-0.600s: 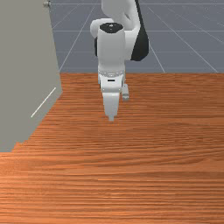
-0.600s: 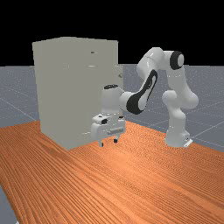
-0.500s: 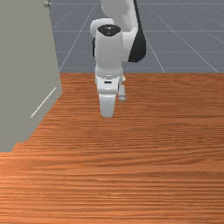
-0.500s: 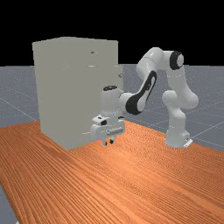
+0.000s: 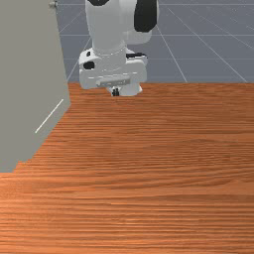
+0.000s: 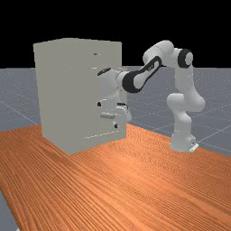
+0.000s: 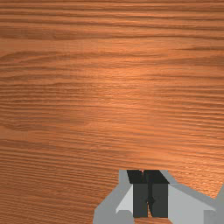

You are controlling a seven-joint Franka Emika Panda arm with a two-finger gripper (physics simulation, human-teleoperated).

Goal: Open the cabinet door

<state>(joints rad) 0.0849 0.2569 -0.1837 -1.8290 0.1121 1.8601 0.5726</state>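
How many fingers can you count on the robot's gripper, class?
2: one finger and, closed against it, the other finger, both at the gripper's end above the table.

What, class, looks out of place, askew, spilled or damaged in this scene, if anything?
Nothing stands out. The grey cabinet stands upright on the wooden table, with no visible damage or spill, and the end effector is shut above the tabletop.

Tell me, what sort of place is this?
Probably a computer-made robot practice place: a white robot arm reaches over a wooden table, and a big grey cabinet stands there.
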